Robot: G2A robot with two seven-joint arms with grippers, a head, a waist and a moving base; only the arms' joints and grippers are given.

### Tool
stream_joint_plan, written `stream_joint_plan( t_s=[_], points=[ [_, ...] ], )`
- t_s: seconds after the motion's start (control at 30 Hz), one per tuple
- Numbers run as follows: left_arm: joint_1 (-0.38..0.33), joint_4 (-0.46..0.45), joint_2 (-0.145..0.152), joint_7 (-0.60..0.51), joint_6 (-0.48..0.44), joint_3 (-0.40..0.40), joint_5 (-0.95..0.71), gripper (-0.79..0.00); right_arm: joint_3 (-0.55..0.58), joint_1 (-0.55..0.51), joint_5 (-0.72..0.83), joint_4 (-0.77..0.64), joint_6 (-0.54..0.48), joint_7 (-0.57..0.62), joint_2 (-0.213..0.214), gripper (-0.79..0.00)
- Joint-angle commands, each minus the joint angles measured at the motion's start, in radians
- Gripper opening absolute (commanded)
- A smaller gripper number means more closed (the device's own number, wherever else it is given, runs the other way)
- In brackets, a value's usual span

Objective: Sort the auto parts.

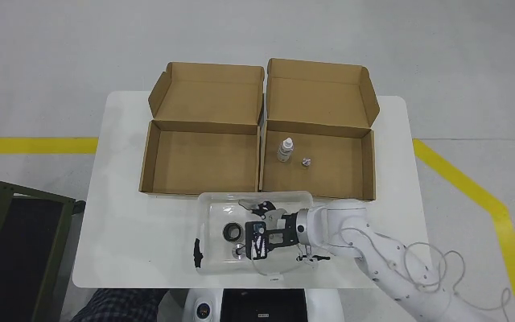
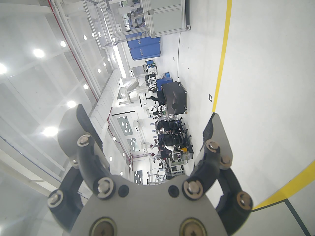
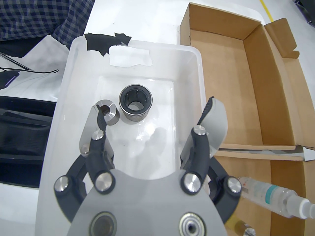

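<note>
Cardboard box (image 1: pixel 338 165), upper centre-right, already holds a bottle (image 1: pixel 286 149) and a small part (image 1: pixel 305 160). Clear tub (image 1: pixel 211 211) sits lower centre. Right gripper (image 3: pixel 155 106) hangs over it, jaws spread, gripping nothing. Bearing (image 3: pixel 135 104) and bush (image 3: pixel 108 114) inside the tub seem still unsorted.

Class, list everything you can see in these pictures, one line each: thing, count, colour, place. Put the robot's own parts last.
table: one, white, under everything.
cardboard boxes: two, brown, open, side by side on the table: left box, right box.
bin: one, clear plastic, between the boxes and the robot.
black tape: one piece, on the bin's rim.
bearing: one, dark, in the bin.
metal cylinder: one, silver, in the bin beside the bearing.
spray bottle: one, clear, in the right box.
small metal part: one, silvery, in the right box near the bottle.
right pincer: one, grey and black, open, above the bin.
left pincer: one, grey and black, open, facing the room.
</note>
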Motion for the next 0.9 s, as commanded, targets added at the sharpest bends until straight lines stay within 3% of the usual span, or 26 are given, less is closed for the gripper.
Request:
stream_joint_plan(
  t_s=[0.0,0.87],
  points=[
    [0.0,0.0,0.0,0.0,0.0,0.0,0.0,0.0,-0.013,0.007,-0.006,0.014,0.005,-0.004,-0.005,-0.111],
    [0.0,0.0,0.0,0.0,0.0,0.0,0.0,0.0,-0.117,0.076,-0.036,0.174,0.077,-0.042,-0.065,-0.145]
  ],
)
